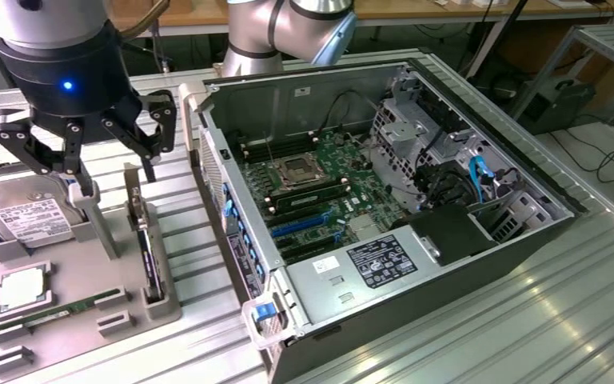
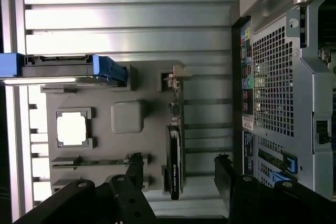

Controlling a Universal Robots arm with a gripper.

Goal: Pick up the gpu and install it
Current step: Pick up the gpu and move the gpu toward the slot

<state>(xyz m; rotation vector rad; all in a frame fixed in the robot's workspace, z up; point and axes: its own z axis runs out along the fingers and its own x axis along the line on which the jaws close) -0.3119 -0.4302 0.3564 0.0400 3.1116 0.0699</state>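
Observation:
The gpu (image 1: pixel 148 260) stands on edge in a slot of the grey parts tray (image 1: pixel 105 272), at the exterior view's left of the open computer case (image 1: pixel 392 208). Its silver bracket end points away from the tray's near edge. My gripper (image 1: pixel 108 170) hangs open above the tray's far end, over the gpu's bracket end, holding nothing. In the wrist view the gpu (image 2: pixel 174 153) appears edge-on as a thin dark card, lying between my two spread fingers (image 2: pixel 134 174), with the gripper (image 2: pixel 178 176) well above it.
The tray also carries a silver hard drive (image 1: pixel 29 220), a processor chip (image 1: pixel 25 288) and a narrow memory stick (image 1: pixel 57 310). Inside the case, the motherboard (image 1: pixel 318 200) shows blue expansion slots (image 1: pixel 305 228). The case's perforated rear wall (image 2: pixel 278 77) stands close beside the tray.

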